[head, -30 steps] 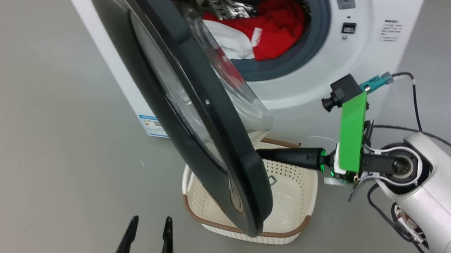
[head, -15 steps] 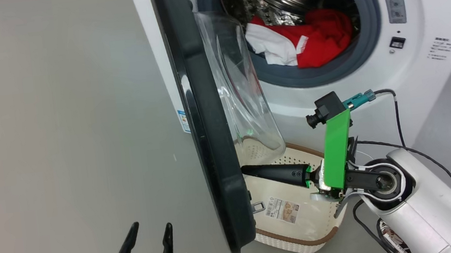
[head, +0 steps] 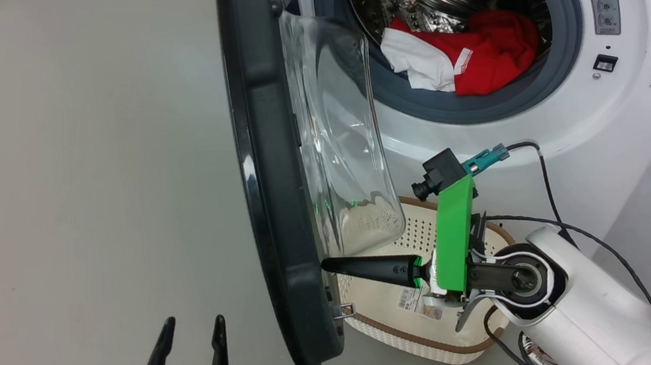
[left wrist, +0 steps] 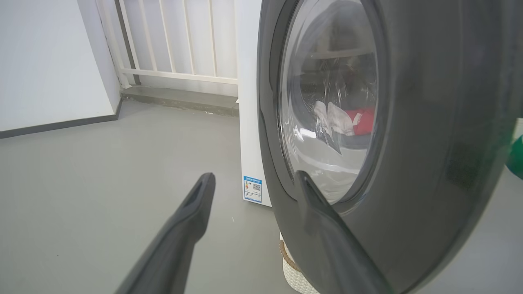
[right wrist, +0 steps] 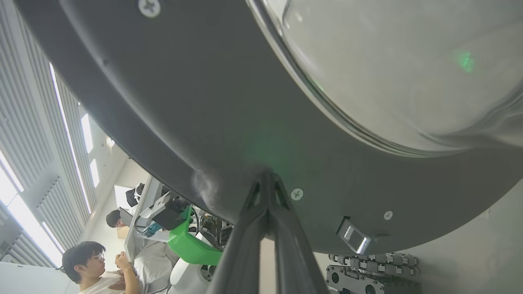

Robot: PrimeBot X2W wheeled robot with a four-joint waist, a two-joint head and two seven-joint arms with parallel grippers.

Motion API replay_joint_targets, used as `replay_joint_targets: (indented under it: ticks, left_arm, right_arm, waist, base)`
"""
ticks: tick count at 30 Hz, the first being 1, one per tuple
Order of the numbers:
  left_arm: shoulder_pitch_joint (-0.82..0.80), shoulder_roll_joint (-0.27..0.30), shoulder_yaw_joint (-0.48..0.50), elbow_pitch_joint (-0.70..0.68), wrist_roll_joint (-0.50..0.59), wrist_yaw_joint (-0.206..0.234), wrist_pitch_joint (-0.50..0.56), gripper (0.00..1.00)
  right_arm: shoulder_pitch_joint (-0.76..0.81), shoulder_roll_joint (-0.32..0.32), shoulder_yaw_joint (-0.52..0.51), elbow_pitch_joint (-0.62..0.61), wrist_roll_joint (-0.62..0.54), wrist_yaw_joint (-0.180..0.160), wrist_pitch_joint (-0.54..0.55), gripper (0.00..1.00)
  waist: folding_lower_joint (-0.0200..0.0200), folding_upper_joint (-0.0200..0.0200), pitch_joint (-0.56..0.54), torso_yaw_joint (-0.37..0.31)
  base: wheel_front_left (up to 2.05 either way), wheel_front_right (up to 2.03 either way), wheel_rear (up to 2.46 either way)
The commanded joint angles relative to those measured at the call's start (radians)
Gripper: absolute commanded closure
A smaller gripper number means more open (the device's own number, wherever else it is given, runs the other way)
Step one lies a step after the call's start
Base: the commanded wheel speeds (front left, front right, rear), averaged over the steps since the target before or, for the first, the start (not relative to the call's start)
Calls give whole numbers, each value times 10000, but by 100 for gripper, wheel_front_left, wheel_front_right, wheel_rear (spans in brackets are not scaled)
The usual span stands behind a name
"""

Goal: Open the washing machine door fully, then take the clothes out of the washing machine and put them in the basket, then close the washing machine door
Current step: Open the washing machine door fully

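One change logged: washing machine door (head: 280,211) pushed wider by the closed, empty right claw (head: 325,265), left claw (head: 193,323) splayed idle; clothes (head: 488,62) now exposed for removal.

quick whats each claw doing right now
Left claw: open, holding nothing.
Right claw: shut, holding nothing, tips against the door.

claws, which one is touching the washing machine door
The right claw: shut, tips against the washing machine door on its inner black rim. The left claw hangs open, clear of it.
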Motion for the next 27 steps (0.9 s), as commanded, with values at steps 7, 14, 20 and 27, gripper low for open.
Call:
replay_joint_targets:
  ticks: [7, 14, 20, 27]
  left_arm:
    - [-36, 83, 383, -305, -125, 124, -122, 0]
    - [-154, 83, 287, -112, -90, 28, -122, 0]
    - [-372, 83, 279, 236, 8, -148, -122, 0]
    - [-419, 83, 540, 325, 20, -234, -122, 0]
  right_arm:
    - [-336, 327, 318, -181, -70, 77, -231, 100]
    - [-66, 83, 197, -140, -299, 77, -714, 50]
    - [615, -347, 99, -210, -483, 77, -1325, 0]
    - [1149, -752, 59, -160, -666, 77, -1949, 0]
  waist:
    - [0, -1, 24, 7]
    - [0, -1, -97, -66]
    - [0, -1, -255, -200]
    - [0, -1, -236, -633]
  base:
    - [0, 0, 0]
    - [0, 0, 0]
    - [0, 0, 0]
    - [0, 0, 0]
